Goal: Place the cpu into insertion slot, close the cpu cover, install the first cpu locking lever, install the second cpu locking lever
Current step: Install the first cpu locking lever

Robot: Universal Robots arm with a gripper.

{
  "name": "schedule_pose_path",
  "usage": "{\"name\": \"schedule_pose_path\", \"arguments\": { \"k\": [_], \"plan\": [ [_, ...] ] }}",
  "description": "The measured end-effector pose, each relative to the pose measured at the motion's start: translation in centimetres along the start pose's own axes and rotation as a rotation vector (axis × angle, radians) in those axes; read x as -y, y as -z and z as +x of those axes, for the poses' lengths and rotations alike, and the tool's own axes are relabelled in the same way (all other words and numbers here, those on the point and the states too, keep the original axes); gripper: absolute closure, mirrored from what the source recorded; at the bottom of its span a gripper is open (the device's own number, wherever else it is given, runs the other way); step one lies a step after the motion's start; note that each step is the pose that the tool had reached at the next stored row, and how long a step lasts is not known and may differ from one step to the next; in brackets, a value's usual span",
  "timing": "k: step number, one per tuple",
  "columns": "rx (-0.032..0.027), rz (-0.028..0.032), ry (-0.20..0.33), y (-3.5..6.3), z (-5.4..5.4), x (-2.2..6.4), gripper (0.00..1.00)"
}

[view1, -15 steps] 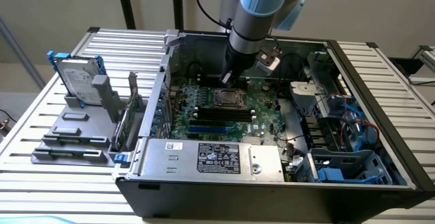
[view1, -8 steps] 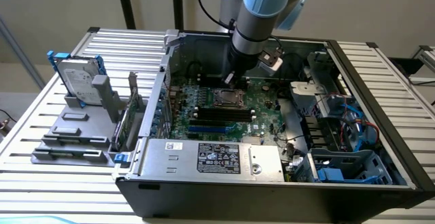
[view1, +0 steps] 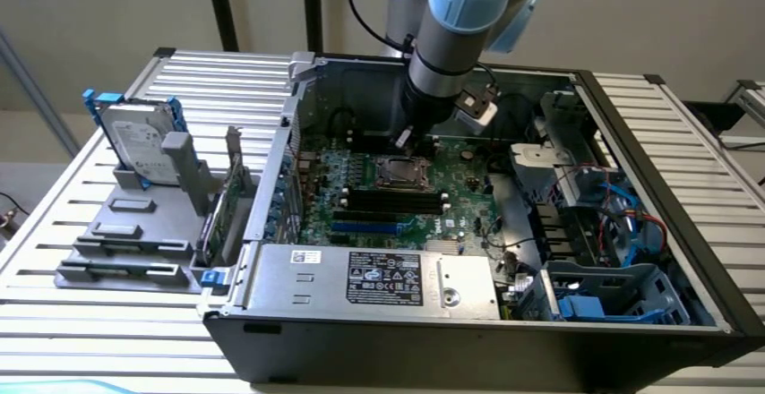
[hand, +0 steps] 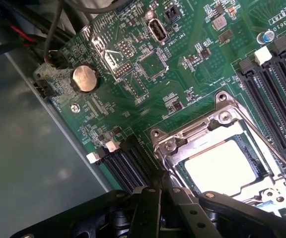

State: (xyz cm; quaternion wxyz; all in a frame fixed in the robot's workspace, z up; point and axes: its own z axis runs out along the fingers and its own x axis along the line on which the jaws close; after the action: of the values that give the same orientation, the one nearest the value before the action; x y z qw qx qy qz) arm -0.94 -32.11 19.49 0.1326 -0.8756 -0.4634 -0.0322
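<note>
Gripper (view1: 406,137), its jaws shut on nothing, poised low over the green motherboard (hand: 192,94) just beside the insertion slot (view1: 400,173), where the cpu (hand: 221,166) lies flat within the cpu cover (hand: 198,131) window, between the jaws and the memory slots (view1: 389,201).

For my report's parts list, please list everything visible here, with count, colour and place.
table: one, silver, under the case
computer case: one, black, open
circuit board: one, green, inside the case
insertion slot: one, black, on the board
cpu: one, pale, in the slot
cpu cover: one, silvery, framing the cpu
power supply: one, grey, inside the case
hard drive: one, silver, upright, exterior view's left
coin battery: one, silver, on the board
arm: one, grey and blue, entering the case
tool: one, black, close to the slot
</note>
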Motion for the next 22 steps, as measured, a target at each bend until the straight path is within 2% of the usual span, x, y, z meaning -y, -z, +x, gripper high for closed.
{"name": "schedule_pose_path", "arguments": {
  "k": [11,14,16,22],
  "plan": [
    [-0.0075,0.0071,0.002,-0.33,-0.20,-0.17,0.89],
    [-0.0104,0.0088,0.002,-0.24,-0.25,-0.20,0.89],
    [-0.0143,0.0105,0.002,-0.01,-0.16,-0.16,0.89],
    [-0.0139,0.0129,0.002,0.48,-0.55,-0.43,0.89]
  ]
}}
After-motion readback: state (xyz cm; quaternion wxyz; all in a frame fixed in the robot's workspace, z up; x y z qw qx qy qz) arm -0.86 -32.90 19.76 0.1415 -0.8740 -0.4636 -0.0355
